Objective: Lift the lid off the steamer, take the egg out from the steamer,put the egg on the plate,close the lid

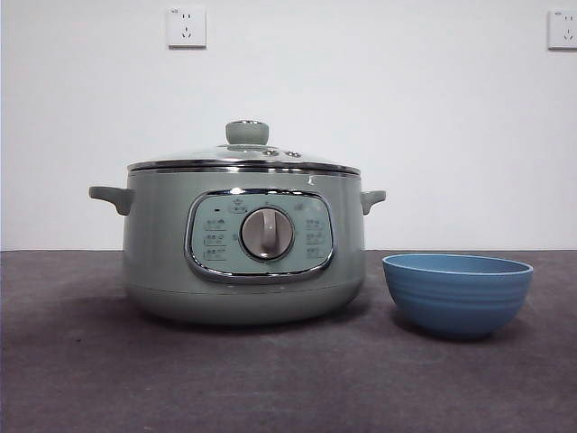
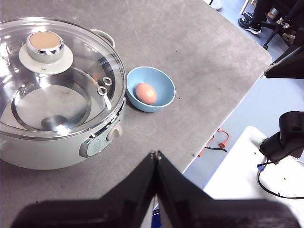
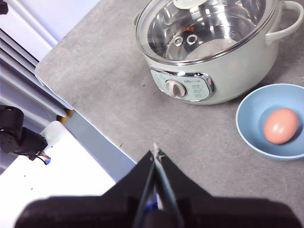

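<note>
A: What stands on the grey bench (image 2: 199, 52)?

B: The steamer (image 2: 57, 142), pale green, with the glass lid (image 2: 71, 102) seated on it. The lid has a round knob (image 2: 45, 44) and two small metal vents (image 2: 105, 85). Through the glass I see the bare steel inside of the pot.

A: And the egg (image 2: 146, 93)?

B: It lies in the blue plate (image 2: 161, 78), which stands just beside the steamer.

A: The left claw (image 2: 156, 154)?

B: Its two black jaws are pressed together, holding nothing, over the bench edge, apart from the steamer and the plate.
</note>
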Controlling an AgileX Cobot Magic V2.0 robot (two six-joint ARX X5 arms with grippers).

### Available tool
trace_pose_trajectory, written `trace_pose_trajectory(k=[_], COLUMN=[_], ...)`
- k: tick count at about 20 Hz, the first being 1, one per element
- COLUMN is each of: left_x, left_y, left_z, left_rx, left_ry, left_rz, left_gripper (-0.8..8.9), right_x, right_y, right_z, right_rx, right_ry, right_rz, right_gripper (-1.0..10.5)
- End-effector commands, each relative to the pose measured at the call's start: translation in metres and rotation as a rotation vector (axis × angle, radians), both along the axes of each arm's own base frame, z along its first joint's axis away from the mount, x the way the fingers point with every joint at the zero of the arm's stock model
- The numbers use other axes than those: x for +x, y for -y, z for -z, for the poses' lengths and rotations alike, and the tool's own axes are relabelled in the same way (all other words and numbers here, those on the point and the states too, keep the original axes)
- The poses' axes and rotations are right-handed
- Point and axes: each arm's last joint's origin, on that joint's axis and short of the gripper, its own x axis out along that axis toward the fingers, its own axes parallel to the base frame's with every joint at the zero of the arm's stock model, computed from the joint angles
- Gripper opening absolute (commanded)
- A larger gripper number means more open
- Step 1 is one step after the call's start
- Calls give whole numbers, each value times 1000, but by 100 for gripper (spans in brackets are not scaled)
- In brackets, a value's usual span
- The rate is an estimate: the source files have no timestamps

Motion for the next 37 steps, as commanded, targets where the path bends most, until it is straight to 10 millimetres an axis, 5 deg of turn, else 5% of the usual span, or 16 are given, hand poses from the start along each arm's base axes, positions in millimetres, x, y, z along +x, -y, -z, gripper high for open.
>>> trace_pose_trajectory(k=[1, 8, 13, 20, 24, 31, 37], left_x=[0, 1, 15, -2, -20, -24, -22], left_y=[0, 0, -2, -50, -64, -73, -75], left_z=[1, 1, -14, -35, 11, 151, 206], left_rx=[-2, 42, 158, 202, 213, 132, 98], left_ry=[-5, 61, 392, 795, 909, 706, 603], left_rz=[4, 20, -80, -288, -420, -653, -711], left_gripper=[-2, -3, -3, -2, -2, -2, -2], right_x=[0, 0, 0, 0, 0, 0, 0], right_y=[0, 0, 0, 0, 0, 0, 0], right_z=[0, 0, 0, 0, 0, 0, 0], right_rx=[2, 2, 2, 2, 2, 2, 2], right_ry=[4, 4, 4, 4, 4, 4, 4], right_rz=[3, 3, 3, 3, 3, 3, 3], right_gripper=[1, 1, 1, 1, 1, 1, 1])
